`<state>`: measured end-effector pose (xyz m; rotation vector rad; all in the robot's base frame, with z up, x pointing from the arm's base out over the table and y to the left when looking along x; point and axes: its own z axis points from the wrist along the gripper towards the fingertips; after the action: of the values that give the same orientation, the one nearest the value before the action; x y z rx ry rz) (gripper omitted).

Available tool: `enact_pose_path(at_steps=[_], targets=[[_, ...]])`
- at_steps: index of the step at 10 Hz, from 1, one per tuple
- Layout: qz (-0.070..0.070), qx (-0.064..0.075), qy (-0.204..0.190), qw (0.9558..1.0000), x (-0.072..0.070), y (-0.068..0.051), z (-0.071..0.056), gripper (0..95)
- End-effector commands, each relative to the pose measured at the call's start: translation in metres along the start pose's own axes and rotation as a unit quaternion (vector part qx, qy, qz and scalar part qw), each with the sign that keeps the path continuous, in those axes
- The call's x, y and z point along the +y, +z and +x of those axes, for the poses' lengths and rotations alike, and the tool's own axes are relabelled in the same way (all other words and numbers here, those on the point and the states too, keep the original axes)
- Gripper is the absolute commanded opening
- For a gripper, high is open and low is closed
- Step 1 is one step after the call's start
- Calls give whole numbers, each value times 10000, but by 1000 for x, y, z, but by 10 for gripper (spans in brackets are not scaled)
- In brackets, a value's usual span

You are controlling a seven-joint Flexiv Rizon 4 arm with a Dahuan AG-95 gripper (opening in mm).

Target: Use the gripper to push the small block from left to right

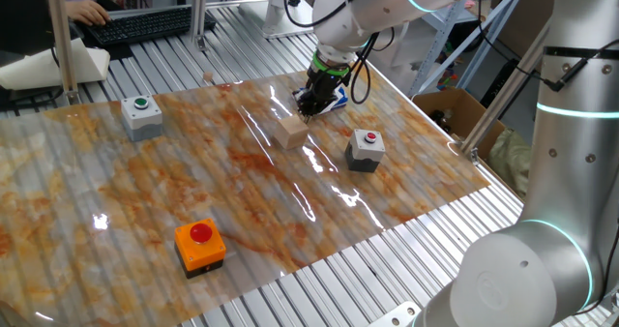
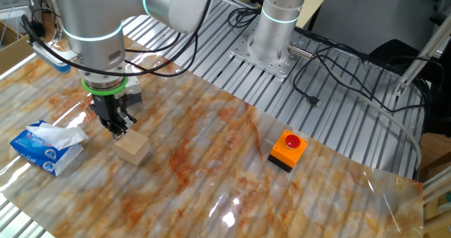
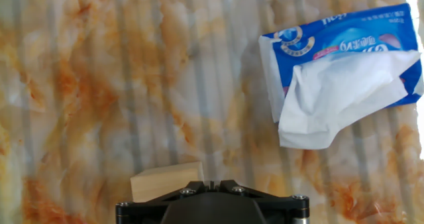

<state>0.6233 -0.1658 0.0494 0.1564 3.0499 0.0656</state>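
Observation:
The small block (image 1: 288, 132) is a plain tan wooden cube on the marbled mat near the far middle. It also shows in the other fixed view (image 2: 132, 148) and at the bottom edge of the hand view (image 3: 165, 181). My gripper (image 1: 309, 108) with its green ring points down right beside the block, fingertips up near the block's top and touching or almost touching the block's side. In the other fixed view the gripper (image 2: 118, 131) stands just left of the block. Its fingers look pressed together with nothing between them.
A blue tissue pack (image 3: 338, 71) lies close behind the gripper, also in the other fixed view (image 2: 46, 146). A grey box with red button (image 1: 366, 149), a grey box with green button (image 1: 142, 115) and an orange box with red button (image 1: 200, 245) stand on the mat.

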Motion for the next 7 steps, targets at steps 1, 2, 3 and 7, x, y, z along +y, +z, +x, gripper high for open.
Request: enact_pose_path(at_steps=[1, 2, 3, 7], targets=[[-9, 18, -5, 10000, 1, -1, -1, 0], [-14, 24, -10, 10000, 1, -1, -1, 0], [-12, 31, -9, 10000, 1, -1, -1, 0], [71, -7, -188, 9998, -4, 2, -3, 0]])
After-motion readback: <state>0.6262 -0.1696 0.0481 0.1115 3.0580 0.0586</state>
